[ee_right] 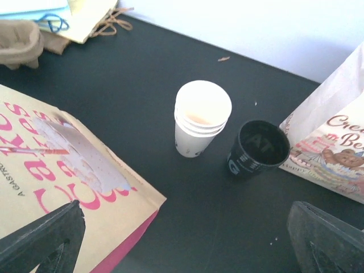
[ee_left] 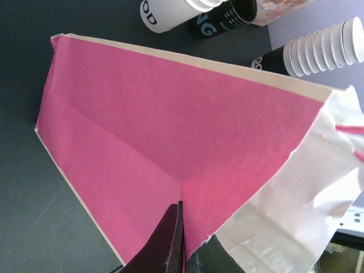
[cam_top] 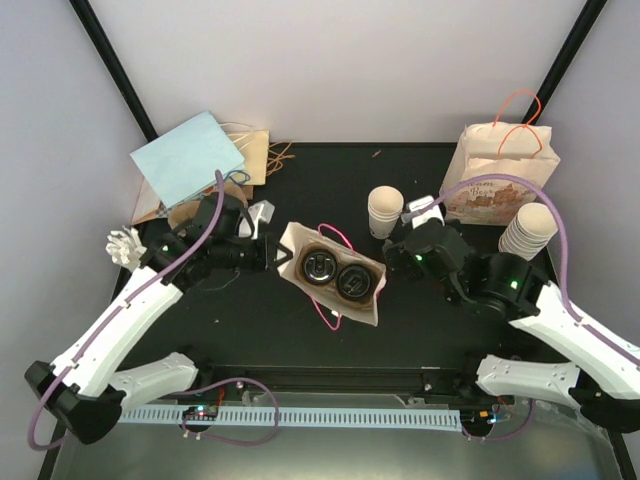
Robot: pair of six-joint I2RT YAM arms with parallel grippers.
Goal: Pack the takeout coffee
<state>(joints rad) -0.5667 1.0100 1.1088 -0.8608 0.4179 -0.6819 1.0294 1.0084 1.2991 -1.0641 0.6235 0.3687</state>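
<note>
Top external: a paper bag [cam_top: 330, 275] lies open in the middle of the black table [cam_top: 250, 330]. Two dark-lidded cups [cam_top: 336, 275] sit side by side in its mouth, and pink string handles loop out above and below. The left gripper [cam_top: 270, 253] is clenched on the bag's left rim. The right gripper [cam_top: 397, 255] hangs released just beside the bag's right edge. A stack of white cups [cam_top: 384, 212] stands behind it and a second stack [cam_top: 528, 232] stands at the right edge. A printed bag [cam_top: 500, 175] with orange handles stands upright at the back right. A flat blue bag [cam_top: 188, 158] lies at the back left. Bare table stays open in front of the bag.

Left wrist: the bag's outer side panel is smooth pink with sharp fold creases and a cream border, and a crumpled white flap shows at the right. The dark fingers [ee_left: 170, 239] press together on the paper. Cups beyond read "OD" and "NG".

Right wrist: both fingers [ee_right: 42, 233] stand wide apart, holding nothing. The bag's cream face carries big pink letters, cut off, and a small line starting "A GASTRO". Next to the white stack stands a black cup [ee_right: 259, 148] marked "G". The printed bag shows "Cre" and "Be" beside a bear.
</note>
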